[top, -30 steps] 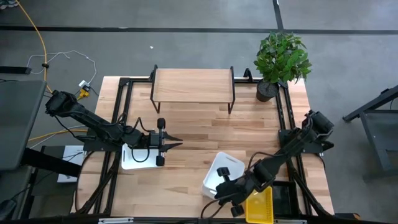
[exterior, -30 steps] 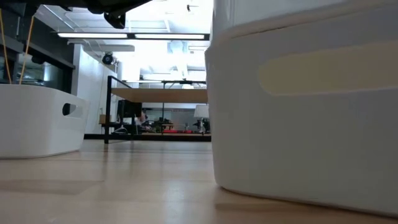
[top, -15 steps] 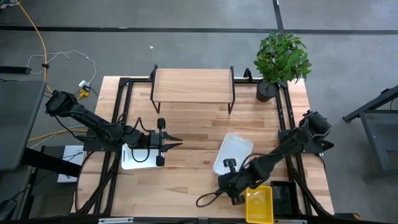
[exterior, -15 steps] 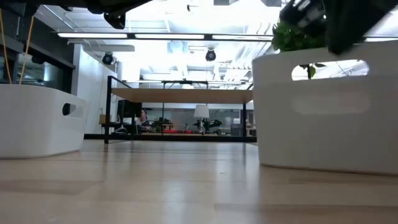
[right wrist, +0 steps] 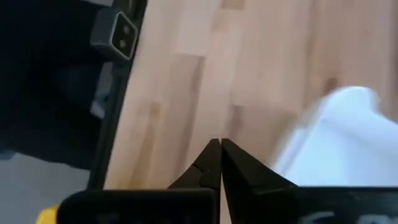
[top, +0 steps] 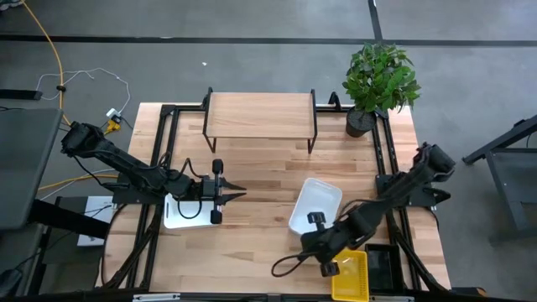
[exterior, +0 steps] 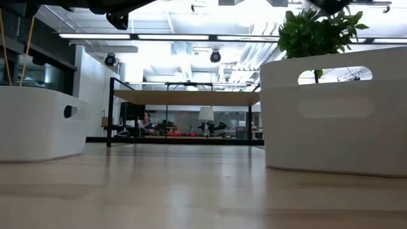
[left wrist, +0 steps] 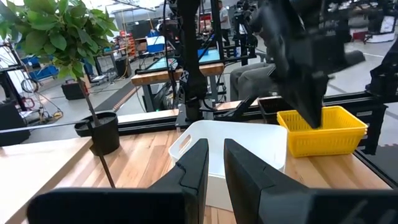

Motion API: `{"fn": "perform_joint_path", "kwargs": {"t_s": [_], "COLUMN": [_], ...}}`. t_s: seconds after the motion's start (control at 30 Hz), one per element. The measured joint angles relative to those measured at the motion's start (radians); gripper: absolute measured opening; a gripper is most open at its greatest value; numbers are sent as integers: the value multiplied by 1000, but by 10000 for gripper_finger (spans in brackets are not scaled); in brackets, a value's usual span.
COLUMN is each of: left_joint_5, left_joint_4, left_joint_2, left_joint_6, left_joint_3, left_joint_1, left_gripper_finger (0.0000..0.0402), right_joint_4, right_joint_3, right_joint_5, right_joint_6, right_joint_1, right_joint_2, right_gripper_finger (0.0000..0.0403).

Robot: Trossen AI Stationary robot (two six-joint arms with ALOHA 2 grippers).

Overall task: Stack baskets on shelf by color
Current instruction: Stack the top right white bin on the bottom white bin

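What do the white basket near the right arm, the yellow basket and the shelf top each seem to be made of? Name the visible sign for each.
White basket: probably smooth, matte plastic, judging by its rounded corners and cut-out handle.
Yellow basket: probably plastic too; its walls are a fine perforated mesh.
Shelf: the top looks like light wood with faint grain, on thin black legs that appear to be metal.

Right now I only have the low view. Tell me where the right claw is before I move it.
Observer: The right claw is shut and empty, beside the white basket that fills the right of your view.
Operator: Find me a yellow basket.
Observer: One yellow basket sits near the table's front right corner, next to the right arm.
Operator: Check the shelf top.
Observer: From above, the shelf carries nothing yet.
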Motion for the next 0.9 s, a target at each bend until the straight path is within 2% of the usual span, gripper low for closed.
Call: {"fn": "perform_joint_path", "kwargs": {"t_s": [0.17,0.3,0.4,0.5,0.7,0.9], "left_joint_5": [23,25,25,25,26,25], "left_joint_4": [0,0,0,0,0,1], "left_joint_2": [0,0,0,0,0,0], "left_joint_6": [-8,-11,-11,-32,-46,-44], "left_joint_3": [0,0,0,0,0,0], "left_joint_1": [0,0,0,0,0,0], "left_gripper_finger": [42,42,42,42,42,42], "right_joint_4": [-107,-324,-425,-345,-65,188], "right_joint_3": [1,0,-1,-75,-323,-395], "right_joint_5": [182,341,410,402,239,308], "right_joint_6": [31,180,274,276,240,75], "right_joint_1": [35,39,38,31,-30,-71], "right_joint_2": [-106,-142,-147,-160,-251,-361], "right_gripper_finger": [0,0,0,0,0,0]}}
